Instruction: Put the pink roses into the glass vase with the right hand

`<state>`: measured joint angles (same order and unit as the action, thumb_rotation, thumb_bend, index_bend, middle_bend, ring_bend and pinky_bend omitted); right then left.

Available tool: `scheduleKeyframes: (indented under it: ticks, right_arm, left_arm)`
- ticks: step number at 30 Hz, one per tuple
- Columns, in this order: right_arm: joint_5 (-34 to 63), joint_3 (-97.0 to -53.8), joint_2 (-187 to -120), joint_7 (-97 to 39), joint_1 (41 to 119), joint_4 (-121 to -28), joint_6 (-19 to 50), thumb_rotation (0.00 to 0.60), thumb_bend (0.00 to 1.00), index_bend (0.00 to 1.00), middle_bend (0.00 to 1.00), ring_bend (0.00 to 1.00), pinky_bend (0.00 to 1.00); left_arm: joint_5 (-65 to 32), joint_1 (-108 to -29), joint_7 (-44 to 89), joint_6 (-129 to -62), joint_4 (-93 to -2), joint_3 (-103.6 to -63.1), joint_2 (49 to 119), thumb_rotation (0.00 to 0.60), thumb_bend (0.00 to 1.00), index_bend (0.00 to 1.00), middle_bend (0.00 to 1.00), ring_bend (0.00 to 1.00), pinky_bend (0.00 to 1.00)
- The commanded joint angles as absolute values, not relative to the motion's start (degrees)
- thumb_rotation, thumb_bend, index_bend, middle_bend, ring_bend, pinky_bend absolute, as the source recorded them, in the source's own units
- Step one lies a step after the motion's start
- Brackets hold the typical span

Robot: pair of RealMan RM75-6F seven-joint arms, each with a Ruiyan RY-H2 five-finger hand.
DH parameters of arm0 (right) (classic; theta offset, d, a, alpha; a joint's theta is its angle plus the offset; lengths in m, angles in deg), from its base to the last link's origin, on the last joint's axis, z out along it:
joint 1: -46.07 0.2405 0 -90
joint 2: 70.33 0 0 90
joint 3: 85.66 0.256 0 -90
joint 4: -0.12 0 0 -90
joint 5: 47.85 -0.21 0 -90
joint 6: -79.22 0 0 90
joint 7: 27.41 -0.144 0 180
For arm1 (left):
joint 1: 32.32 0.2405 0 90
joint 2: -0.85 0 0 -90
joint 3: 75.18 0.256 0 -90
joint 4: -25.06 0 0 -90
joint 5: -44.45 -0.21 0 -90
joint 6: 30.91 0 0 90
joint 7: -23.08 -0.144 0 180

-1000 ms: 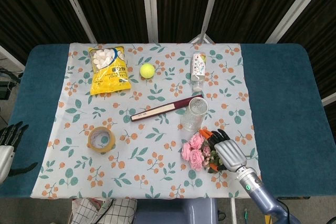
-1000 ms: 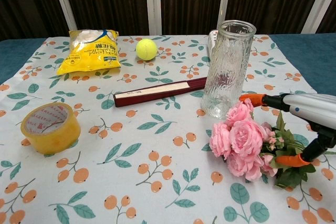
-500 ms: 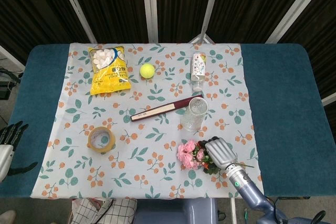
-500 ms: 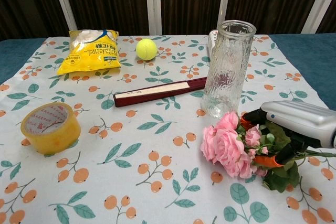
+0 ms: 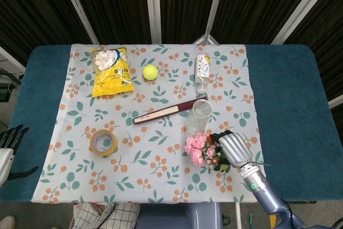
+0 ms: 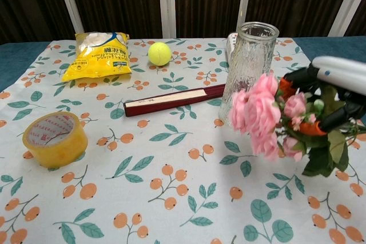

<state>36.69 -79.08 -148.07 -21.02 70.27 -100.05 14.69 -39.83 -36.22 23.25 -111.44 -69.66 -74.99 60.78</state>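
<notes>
At the far left edge of the head view the left hand hovers over the counter, fingers apart, holding nothing. Mid-cloth stands the glass vase, upright. Just right of it the right hand clasps the pink roses by their stems, lifted off the cloth. They look light and soft; grip stems, not blooms. Only the chest view shows that lift.

Right hand raised, fingers clenched.
</notes>
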Motion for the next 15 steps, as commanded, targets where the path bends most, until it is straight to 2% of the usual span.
scheduleKeyframes:
  ticks: [1, 8, 15]
  right_arm:
    - [35.66, -76.23, -144.77, -24.83, 69.35, -102.84, 11.88, 0.6, 0.4, 0.48, 0.51, 0.51, 0.4]
    - [31.25, -69.54, -139.45, -33.19, 68.19, -106.5, 7.18, 0.6, 0.4, 0.48, 0.51, 0.51, 0.4]
    - [23.67, -59.81, -136.46, -44.54, 67.75, -110.38, 2.78, 0.6, 0.4, 0.48, 0.51, 0.51, 0.4]
  left_arm:
    - [-39.84, -36.2, 23.19, -111.51, -69.69, -74.99, 60.81, 0.6, 0.0, 0.0, 0.0, 0.0, 0.0]
    - [-39.85, -36.16, 23.03, -111.64, -69.91, -74.97, 60.92, 0.6, 0.0, 0.0, 0.0, 0.0, 0.0]
    - [-39.91, -36.17, 22.35, -111.75, -70.32, -74.94, 61.06, 0.6, 0.0, 0.0, 0.0, 0.0, 0.0]
